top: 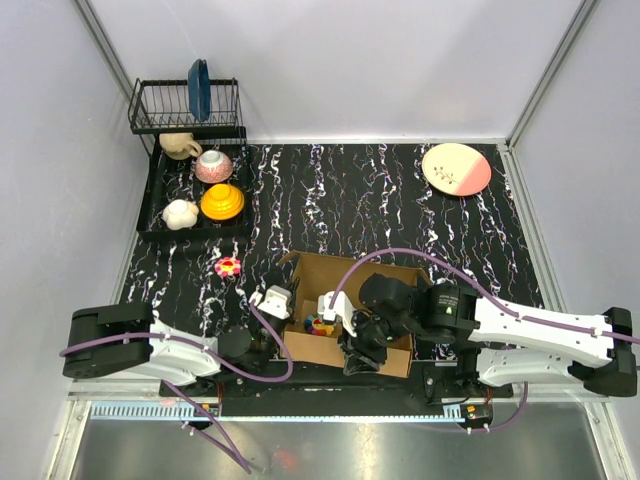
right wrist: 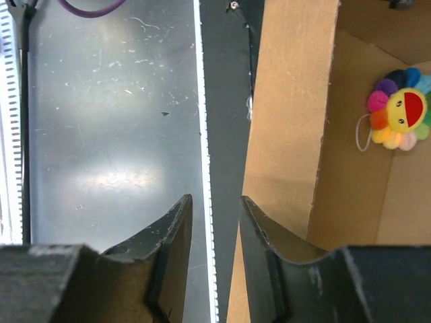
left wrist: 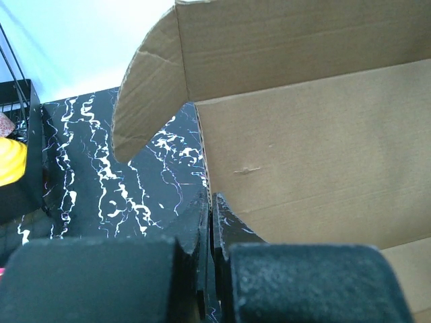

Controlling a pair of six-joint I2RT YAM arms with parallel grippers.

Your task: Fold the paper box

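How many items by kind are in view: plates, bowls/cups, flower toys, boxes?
Plates: 2 (blue plate, pink plate)
Bowls/cups: 4 (tan mug, pink bowl, orange bowl, white cup)
Flower toys: 2 (pink flower toy, rainbow flower toy)
Boxes: 1 (paper box)
Total: 9

The paper box [top: 335, 275] is plain brown, the table [top: 350, 200] black with white veins, the plate [top: 456, 169] pink.
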